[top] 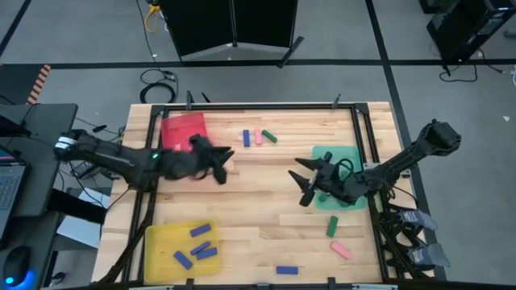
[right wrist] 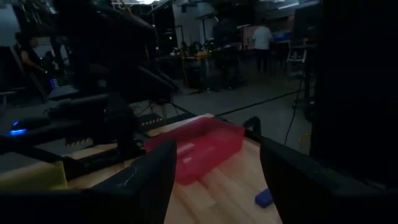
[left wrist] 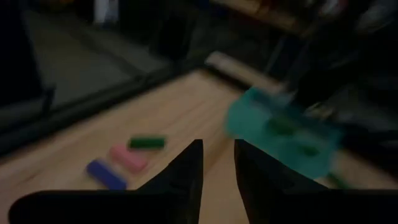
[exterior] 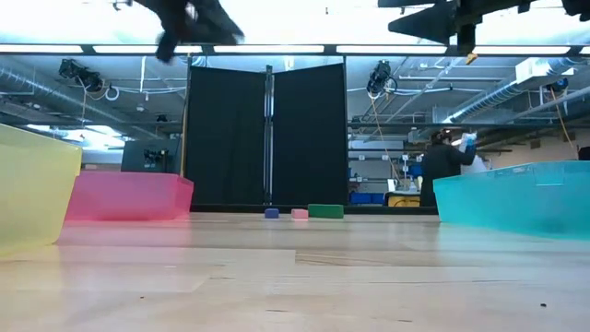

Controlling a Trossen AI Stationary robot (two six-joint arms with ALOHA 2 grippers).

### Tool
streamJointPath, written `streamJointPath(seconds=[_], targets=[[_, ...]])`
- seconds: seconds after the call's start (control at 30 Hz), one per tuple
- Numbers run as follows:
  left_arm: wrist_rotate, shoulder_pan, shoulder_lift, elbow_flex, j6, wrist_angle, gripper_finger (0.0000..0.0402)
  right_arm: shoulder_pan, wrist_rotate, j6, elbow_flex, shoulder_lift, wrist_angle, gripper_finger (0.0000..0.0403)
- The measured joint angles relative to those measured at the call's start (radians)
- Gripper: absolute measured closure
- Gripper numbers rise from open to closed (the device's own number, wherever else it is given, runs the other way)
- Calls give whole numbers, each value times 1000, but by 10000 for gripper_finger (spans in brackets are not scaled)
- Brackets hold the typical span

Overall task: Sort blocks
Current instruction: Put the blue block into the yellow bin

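While both arms are raised above the wooden table (top: 258, 201), its middle is left open. The left gripper (top: 226, 159) is seen beside the red tray (top: 182, 127), fingers narrowly parted and empty; the right gripper (top: 305, 181) is held at the green tray's (top: 348, 153) inner edge, fingers spread wide and empty. Three blocks (top: 259, 138) are grouped near the far edge, blue blocks (top: 198, 242) are held in the yellow tray (top: 161, 242), and loose blocks (top: 331, 226) are scattered near the front edge. A black partition (exterior: 265, 134) and a distant person (exterior: 441, 166) are shown beyond.
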Motion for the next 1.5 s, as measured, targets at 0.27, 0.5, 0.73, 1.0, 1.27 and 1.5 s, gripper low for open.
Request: streamJointPath(seconds=[0.27, 0.5, 0.73, 1.0, 1.27, 1.5], targets=[[269, 359, 262, 186, -38, -248, 302, 37, 16, -90, -1, -41, 1, 163], [440, 533, 558, 388, -4, -359, 277, 57, 16, -139, -1, -46, 1, 165], [470, 579, 808, 648, -86, -578, 206, 56, 15, -152, -1, -46, 1, 169], [485, 605, 1012, 894, -88, -743, 164, 55, 15, -178, -1, -46, 8, 170], [544, 660, 1035, 898, -118, -795, 163, 54, 15, -186, -1, -45, 9, 174], [531, 661, 1036, 887, -156, -826, 163, 41, 14, -192, -1, -45, 9, 176]])
